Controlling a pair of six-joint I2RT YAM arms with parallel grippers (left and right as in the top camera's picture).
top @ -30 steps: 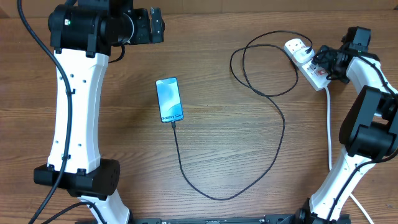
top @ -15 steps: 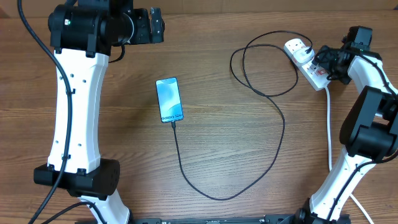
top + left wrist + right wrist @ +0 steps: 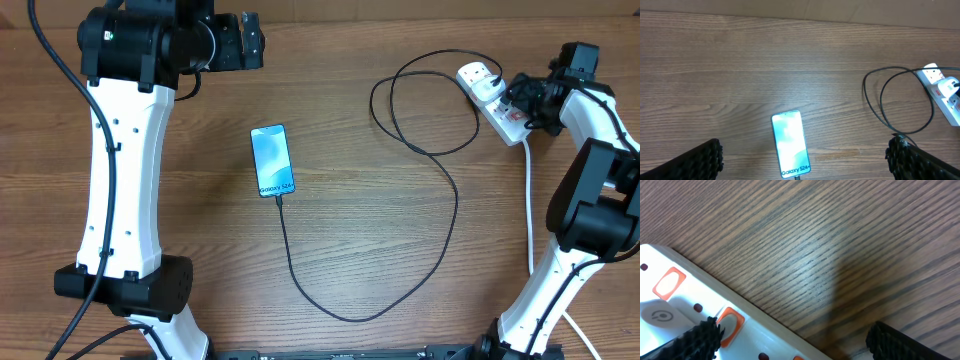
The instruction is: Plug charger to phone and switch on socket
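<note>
From overhead I see the phone (image 3: 272, 160) flat on the counter (image 3: 400, 280) left of centre, screen lit; the charger (image 3: 440, 200) runs from its lower end in a wide curve, loops once and reaches the socket (image 3: 493, 102) at the far right; I cannot make out whether the tip is fully seated in the phone, and the plug end is in plain view, clear of the right arm. The left claw (image 3: 258, 42) hangs above the counter, spread to its widest and holding nothing; its wrist view shows the phone's bottom edge. The right claw (image 3: 515, 100) sits over the socket, jaws wide apart and empty; one finger (image 3: 702, 337) overlaps a red switch (image 3: 730, 322), but whether it touches I cannot tell; the strip is cropped there.
</note>
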